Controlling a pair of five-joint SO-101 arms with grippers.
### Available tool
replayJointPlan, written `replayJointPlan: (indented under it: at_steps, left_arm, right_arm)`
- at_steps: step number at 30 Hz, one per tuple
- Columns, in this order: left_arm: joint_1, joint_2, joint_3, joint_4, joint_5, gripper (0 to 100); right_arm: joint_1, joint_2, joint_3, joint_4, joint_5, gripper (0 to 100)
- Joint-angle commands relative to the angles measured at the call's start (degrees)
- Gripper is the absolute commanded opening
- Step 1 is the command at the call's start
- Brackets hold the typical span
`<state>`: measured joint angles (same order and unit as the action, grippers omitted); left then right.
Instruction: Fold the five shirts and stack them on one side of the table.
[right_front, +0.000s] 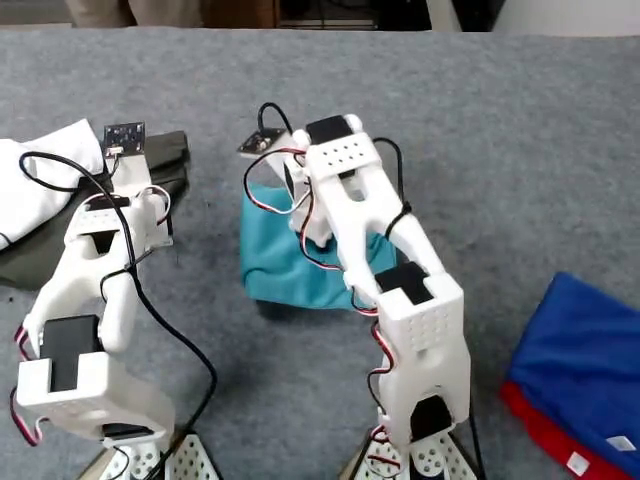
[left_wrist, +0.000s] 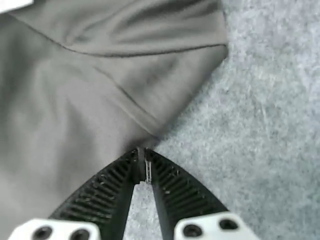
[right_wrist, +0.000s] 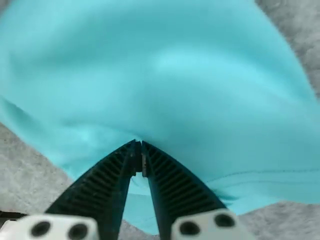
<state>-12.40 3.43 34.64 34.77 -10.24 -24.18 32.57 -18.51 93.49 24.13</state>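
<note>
Left gripper (left_wrist: 142, 166): jaws pressed together, and between the tips they nip the hem of the dark shirt (left_wrist: 100, 75). Behind the tips, the space between the two fingers shows the grey desk (left_wrist: 270, 125).
Dark shirt: it lies flat on the desk near the left edge, with some soft creases that run toward the gripper tips. One rounded corner of it points to the middle of the desk.
White shirt (right_front: 40, 180): it rests on top of the dark shirt, at the left edge of the desk, and covers a part of it. A black cable of the left arm (right_front: 90, 270) passes over it.
Right gripper (right_wrist: 139, 152): jaws together as well, with nothing between them, the tips on or just over the teal shirt (right_wrist: 165, 75). The cloth is smooth at the tips.
Teal shirt: it is about in the middle of the desk, between the two arms and partly under the right arm (right_front: 370, 220). It is well apart from the dark shirt, with bare grey surface between them.
Blue shirt (right_front: 590, 370): it is at the right edge of the desk, toward the near corner, well apart from the teal shirt.
Red shirt (right_front: 545, 435): it lies under the blue shirt, and its near edge sticks out as a narrow band.
</note>
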Motion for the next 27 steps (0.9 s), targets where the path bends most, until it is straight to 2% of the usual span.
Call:
replayJointPlan:
  at_steps: [1,9,14,18,20,23,27]
  left_arm:
    - [0.4,-2.7,-0.3,-0.8,0.6,2]
    - [0.4,-2.7,-0.3,-0.8,0.5,2]
    - [0.4,-2.7,-0.3,-0.9,0.4,2]
    - [0.4,-2.7,-0.3,-0.9,0.4,2]
    - [0.4,-2.7,-0.3,-0.9,0.4,2]
    - [0.4,-2.7,-0.3,-0.9,0.4,2]
    - [0.4,-2.7,-0.3,-0.8,0.4,2]
  right_arm:
    - [0.8,-0.7,0.1,1.1,-0.2,0.4]
    - [6.0,-4.4,3.2,3.4,1.6,0.4]
    - [7.3,-12.2,11.6,2.9,3.2,0.4]
    - [8.5,-18.6,22.8,-2.6,4.7,0.4]
    - [10.9,-20.7,28.5,-7.1,5.2,0.4]
    - [18.4,-21.1,35.3,-13.3,8.5,0.4]
    - [26.9,-22.4,37.1,-14.2,11.2,0.4]
